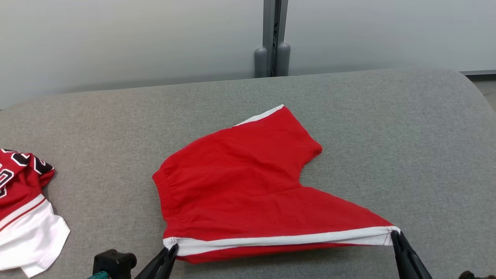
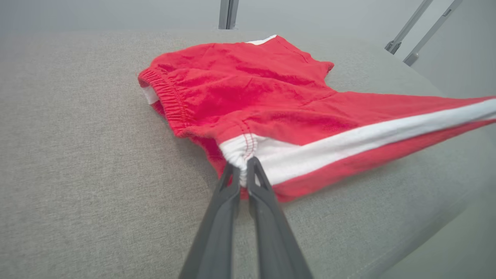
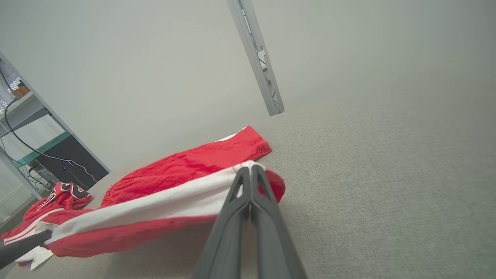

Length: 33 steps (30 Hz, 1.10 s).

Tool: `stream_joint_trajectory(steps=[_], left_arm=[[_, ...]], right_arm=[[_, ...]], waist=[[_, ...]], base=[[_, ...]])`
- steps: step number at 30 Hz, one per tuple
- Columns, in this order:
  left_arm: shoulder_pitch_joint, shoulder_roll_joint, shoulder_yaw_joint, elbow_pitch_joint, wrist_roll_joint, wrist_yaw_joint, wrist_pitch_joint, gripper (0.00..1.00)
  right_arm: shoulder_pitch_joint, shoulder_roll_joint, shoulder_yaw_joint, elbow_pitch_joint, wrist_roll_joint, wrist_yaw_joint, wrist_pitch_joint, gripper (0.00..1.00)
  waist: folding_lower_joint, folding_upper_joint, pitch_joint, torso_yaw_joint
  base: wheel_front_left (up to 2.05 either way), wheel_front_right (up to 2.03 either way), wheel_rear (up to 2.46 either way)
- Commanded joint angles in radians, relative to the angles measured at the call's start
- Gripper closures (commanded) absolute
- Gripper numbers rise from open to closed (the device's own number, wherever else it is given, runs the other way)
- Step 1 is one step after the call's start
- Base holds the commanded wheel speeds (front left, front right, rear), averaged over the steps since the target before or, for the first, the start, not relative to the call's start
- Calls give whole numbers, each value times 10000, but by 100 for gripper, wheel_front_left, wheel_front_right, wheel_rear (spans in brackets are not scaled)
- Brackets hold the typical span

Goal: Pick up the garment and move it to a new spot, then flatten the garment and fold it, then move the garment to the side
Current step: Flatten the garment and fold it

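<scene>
Left gripper (image 1: pixel 172 248) pinches the shorts (image 1: pixel 240 182) at the waistband corner. Right gripper (image 1: pixel 395 234) is clamped on the hem corner, with the white stripe taut between them. The rest lies ahead of both on the grey surface (image 1: pixel 387 135). I judge this the flatten step. Next I need an even pull and lay-down, then the fold. A jersey (image 1: pixel 23 193) sits well left of the left gripper.

Your left tool (image 2: pixel 243 164) comes up from the bottom edge, its two dark fingers (image 2: pixel 217 228) pinched together on the white corner of the red shorts (image 2: pixel 252 89) at the waist. From that pinch the white stripe (image 2: pixel 368 135) runs straight to the right edge of the view, with a shadow under it on the grey desk (image 2: pixel 77 162). You can see the gathered waistband (image 2: pixel 170 100) left of the tool; the rest of the red cloth lies wrinkled on the desk beyond. A grey post (image 2: pixel 228 13) stands at the far edge.
</scene>
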Motion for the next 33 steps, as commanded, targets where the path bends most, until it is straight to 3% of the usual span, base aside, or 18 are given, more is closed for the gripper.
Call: stream_joint_trajectory(steps=[1, 9, 15, 21, 33], left_arm=[[67, 140, 114, -165, -50, 146, 50, 100], [-418, 53, 570, -613, -155, 394, -23, 100], [-1407, -40, 678, -454, -124, -67, 96, 100], [-3049, -508, 785, 285, -176, -778, 113, 100], [-5597, -1434, 636, 2293, -119, -2047, 21, 100]], right_arm=[[-125, -58, -101, -75, -16, 3, 61, 100], [-1625, -66, -437, 241, -717, 3, 47, 100], [-3353, -210, -506, 591, -1354, 3, 87, 100], [-5945, -924, -273, 1607, -1588, 3, 261, 100], [-10219, -1724, 474, 5446, -1411, 3, -56, 100]], waist=[[0, -1, -31, -3], [0, -1, 513, 280], [0, -1, 1422, 779], [0, -1, 2743, 1447], [0, -1, 4329, 2426]], base=[[0, 0, 0], [0, 0, 0], [0, 0, 0], [0, 0, 0], [0, 0, 0]])
